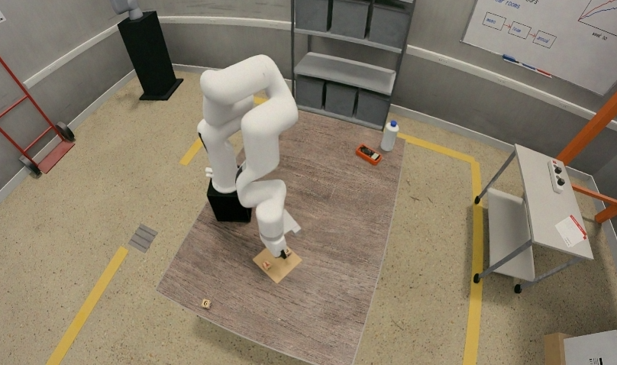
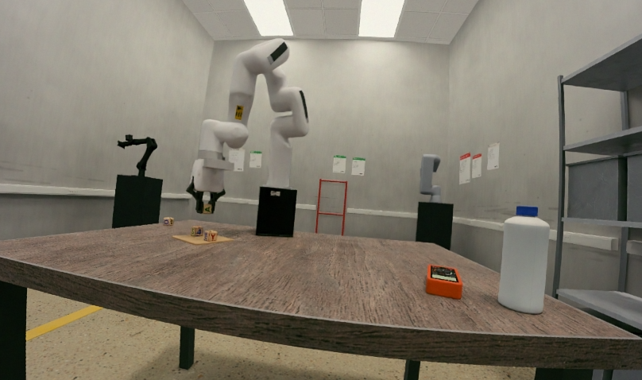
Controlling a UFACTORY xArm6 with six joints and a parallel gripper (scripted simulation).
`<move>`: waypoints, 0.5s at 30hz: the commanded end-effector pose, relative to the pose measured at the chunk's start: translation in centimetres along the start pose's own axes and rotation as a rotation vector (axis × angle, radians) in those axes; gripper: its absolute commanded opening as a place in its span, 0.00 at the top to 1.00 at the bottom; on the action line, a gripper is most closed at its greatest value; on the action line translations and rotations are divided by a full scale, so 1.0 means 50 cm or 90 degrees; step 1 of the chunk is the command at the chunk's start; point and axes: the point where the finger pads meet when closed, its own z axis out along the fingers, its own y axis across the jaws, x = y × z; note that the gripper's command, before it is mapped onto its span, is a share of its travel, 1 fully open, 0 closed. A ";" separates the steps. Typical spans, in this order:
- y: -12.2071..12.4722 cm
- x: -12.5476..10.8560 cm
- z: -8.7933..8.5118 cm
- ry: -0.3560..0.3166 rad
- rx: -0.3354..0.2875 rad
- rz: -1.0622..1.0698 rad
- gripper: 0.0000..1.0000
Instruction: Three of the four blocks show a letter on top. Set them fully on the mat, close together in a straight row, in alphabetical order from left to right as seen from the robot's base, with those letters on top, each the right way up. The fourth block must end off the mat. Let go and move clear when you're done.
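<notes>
My gripper (image 2: 206,202) is shut on a small wooden block (image 2: 206,207) with a green letter on its side and holds it in the air above the tan mat (image 2: 202,239). Two lettered blocks sit on the mat, one to the left (image 2: 196,230) and one with a red Y on its side (image 2: 210,234). In the overhead view the gripper (image 1: 282,253) hangs over the mat (image 1: 277,265), a block with a red letter (image 1: 266,264) lies on the mat, and the held block is mostly hidden by the fingers. A fourth block marked 6 (image 1: 205,303) lies off the mat near the table's edge.
An orange device (image 1: 368,153) and a white bottle with a blue cap (image 1: 389,135) stand at the far corner of the table. The arm's black base (image 1: 227,206) sits on the table beside the mat. A grey shelf unit (image 1: 350,59) stands beyond the table.
</notes>
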 end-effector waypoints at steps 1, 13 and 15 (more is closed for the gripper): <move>0.002 0.000 0.016 0.008 -0.010 0.000 0.72; 0.002 0.001 0.073 0.008 -0.010 0.000 0.72; 0.002 0.001 0.085 0.008 -0.010 0.000 0.72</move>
